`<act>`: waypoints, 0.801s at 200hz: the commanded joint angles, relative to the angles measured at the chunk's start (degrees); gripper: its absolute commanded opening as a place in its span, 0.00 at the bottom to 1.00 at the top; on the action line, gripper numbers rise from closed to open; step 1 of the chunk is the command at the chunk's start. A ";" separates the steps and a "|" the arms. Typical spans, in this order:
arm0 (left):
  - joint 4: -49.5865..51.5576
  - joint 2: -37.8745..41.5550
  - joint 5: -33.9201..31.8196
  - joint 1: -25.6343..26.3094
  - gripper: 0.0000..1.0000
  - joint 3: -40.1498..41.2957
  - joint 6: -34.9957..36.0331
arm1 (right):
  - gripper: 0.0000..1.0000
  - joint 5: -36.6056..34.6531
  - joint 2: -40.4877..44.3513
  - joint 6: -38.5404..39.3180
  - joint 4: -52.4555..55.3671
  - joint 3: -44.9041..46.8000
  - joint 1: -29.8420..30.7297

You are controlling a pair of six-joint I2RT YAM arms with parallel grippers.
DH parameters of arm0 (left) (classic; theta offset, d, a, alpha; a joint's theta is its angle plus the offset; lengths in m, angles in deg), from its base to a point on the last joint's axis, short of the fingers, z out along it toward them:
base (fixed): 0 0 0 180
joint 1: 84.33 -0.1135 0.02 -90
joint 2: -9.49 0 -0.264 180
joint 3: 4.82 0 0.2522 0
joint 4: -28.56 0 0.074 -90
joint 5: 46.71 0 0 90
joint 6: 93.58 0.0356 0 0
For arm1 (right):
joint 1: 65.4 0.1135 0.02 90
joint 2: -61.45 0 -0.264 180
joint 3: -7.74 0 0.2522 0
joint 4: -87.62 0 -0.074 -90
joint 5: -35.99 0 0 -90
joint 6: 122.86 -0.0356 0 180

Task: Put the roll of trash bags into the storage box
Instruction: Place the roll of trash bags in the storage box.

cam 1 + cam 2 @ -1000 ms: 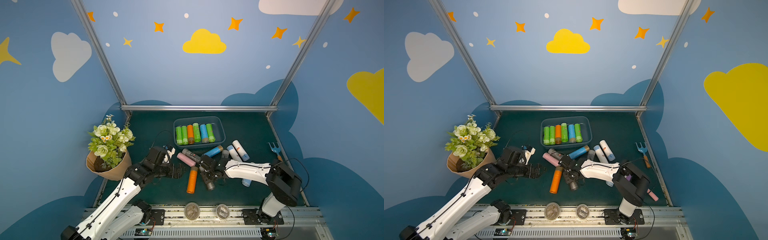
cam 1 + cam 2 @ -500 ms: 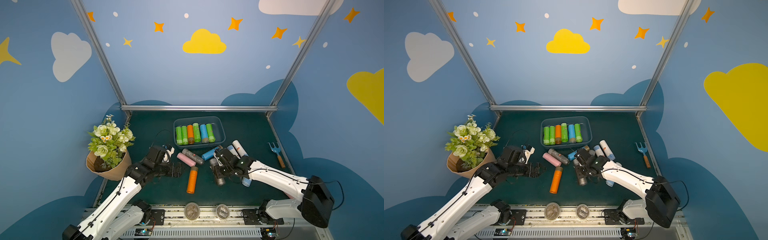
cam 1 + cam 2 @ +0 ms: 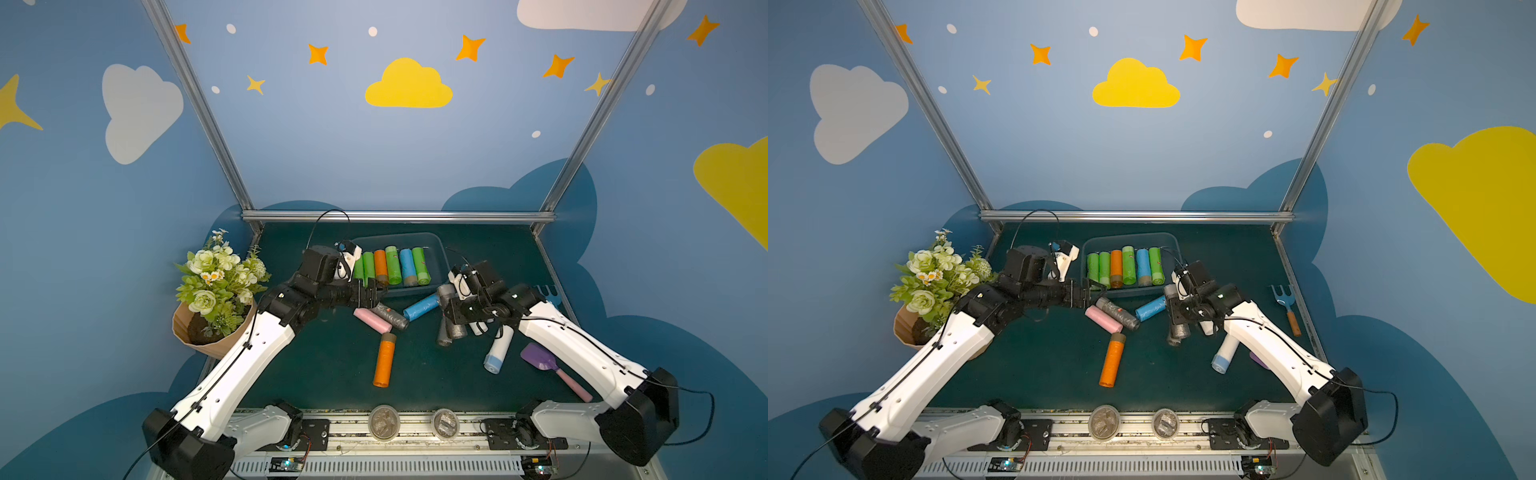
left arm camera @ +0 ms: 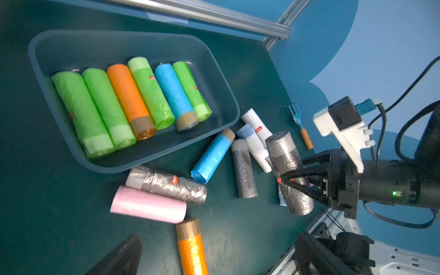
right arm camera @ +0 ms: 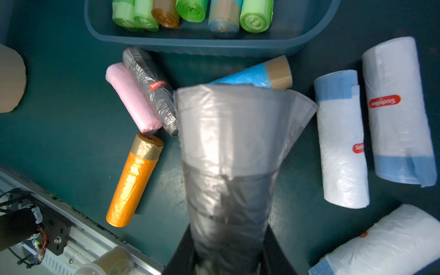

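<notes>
Rightward my right gripper (image 4: 289, 182) has swung, fingers clamped on the grey roll (image 5: 226, 154); left gripper (image 3: 373, 292) spread wide, empty. Carrying step: next, clear the storage box (image 3: 441, 258) rim, release.

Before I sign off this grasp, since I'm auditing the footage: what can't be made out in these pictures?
Right pincer tips: right wrist view, covered by the crinkled grey plastic roll it grips.
Purple plastic scoop: in a top view, mostly behind the right arm.
Contents of the two clear lidded cups: both top views, too small.
</notes>
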 commanded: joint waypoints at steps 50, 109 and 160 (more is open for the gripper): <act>-9.96 -9.84 3.50 -2.48 1.00 -5.48 5.69 | 0.25 4.58 -8.51 4.85 2.50 -9.17 -5.21; -22.33 -7.66 10.04 -7.57 1.00 4.96 -1.43 | 0.25 5.98 -18.08 6.96 2.87 -18.87 -7.43; -17.91 -9.55 8.07 -7.83 1.00 2.89 1.24 | 0.25 5.39 -24.49 7.65 1.89 -26.55 -9.66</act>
